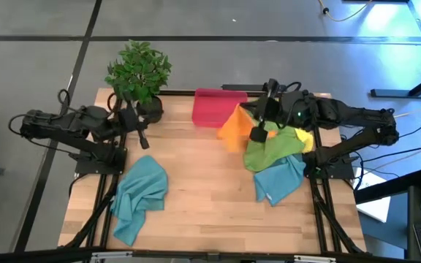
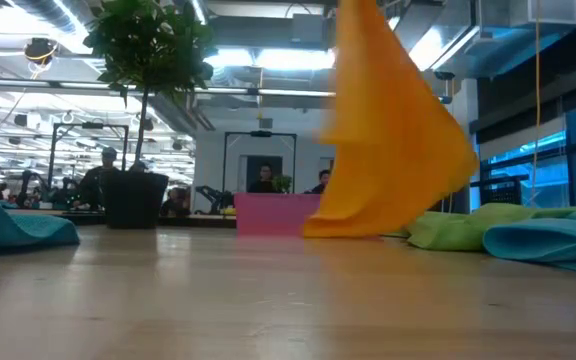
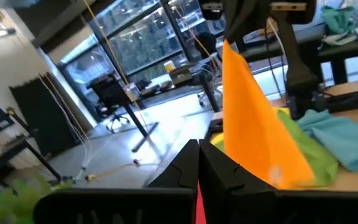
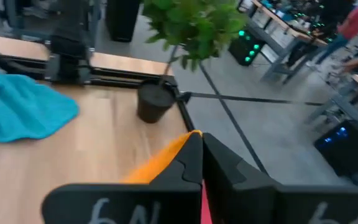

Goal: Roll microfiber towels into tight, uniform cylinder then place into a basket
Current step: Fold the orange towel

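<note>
Microfiber towels lay in two groups on the wooden bench [image 1: 210, 197]: one teal towel [image 1: 139, 196] lay crumpled alone on the left arm's side near the front edge, while the green towel [image 1: 269, 152], the yellow towel [image 1: 303, 137] and a second teal towel [image 1: 280, 181] formed an overlapping heap on the right arm's side. Orange towel [image 2: 388, 130] was raised off the bench, hanging in a drooping cone from the right claw [image 1: 259, 134], whose fingers were fully closed on its upper corner; in the low view its lower edge touched or nearly touched the bench surface just in front of the basket [image 1: 218, 107]. The right wrist view showed the orange cloth [image 4: 160, 163] pinched between that claw's dark fingers. The basket, a red-pink bin, stood at the rear edge of the bench, between the potted plant [image 1: 139, 73] and the heap of towels, and whether it held anything could not be told. Left claw [image 1: 143, 139] was positioned beside the black plant pot [image 1: 150, 109], well apart from the raised towel, with its fingers closed together and holding nothing. People were visible at desks in the room beyond the bench in the low view
</note>
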`<move>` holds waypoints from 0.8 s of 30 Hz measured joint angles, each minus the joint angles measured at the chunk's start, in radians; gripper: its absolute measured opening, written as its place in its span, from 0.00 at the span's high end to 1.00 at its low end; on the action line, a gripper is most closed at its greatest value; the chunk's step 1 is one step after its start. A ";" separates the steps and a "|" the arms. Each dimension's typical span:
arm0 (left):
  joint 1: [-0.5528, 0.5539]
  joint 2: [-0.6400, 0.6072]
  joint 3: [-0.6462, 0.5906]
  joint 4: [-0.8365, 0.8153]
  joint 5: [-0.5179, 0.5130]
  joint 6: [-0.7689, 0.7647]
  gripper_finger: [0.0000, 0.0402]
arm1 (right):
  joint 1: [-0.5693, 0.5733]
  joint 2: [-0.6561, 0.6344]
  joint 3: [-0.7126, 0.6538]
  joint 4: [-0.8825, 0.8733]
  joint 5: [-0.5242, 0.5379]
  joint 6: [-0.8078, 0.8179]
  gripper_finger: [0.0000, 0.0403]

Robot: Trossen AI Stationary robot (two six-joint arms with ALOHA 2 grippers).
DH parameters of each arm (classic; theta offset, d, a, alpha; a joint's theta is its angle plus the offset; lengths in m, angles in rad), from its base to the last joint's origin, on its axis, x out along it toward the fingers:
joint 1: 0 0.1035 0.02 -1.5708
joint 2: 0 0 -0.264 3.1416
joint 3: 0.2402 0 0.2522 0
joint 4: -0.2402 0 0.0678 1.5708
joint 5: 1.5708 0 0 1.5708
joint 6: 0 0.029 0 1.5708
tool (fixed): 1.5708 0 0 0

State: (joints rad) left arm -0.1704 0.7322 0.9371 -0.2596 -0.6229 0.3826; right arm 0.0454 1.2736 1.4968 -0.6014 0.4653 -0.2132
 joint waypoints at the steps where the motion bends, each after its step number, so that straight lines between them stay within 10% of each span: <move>1: -0.003 0.000 -0.008 0.001 0.015 -0.021 1.00 | 0.008 0.000 -0.006 0.001 0.003 0.000 0.99; 11: -0.013 0.119 -0.264 0.192 0.179 -0.373 0.96 | 0.024 0.001 -0.015 0.015 0.031 0.003 1.00; 24: -0.071 0.702 -0.299 0.928 0.113 -0.347 0.55 | 0.010 0.001 -0.015 0.037 0.031 0.024 1.00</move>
State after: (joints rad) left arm -0.2410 1.4346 0.6384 0.6688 -0.5097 0.0360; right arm 0.0551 1.2747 1.4818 -0.5639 0.4961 -0.1888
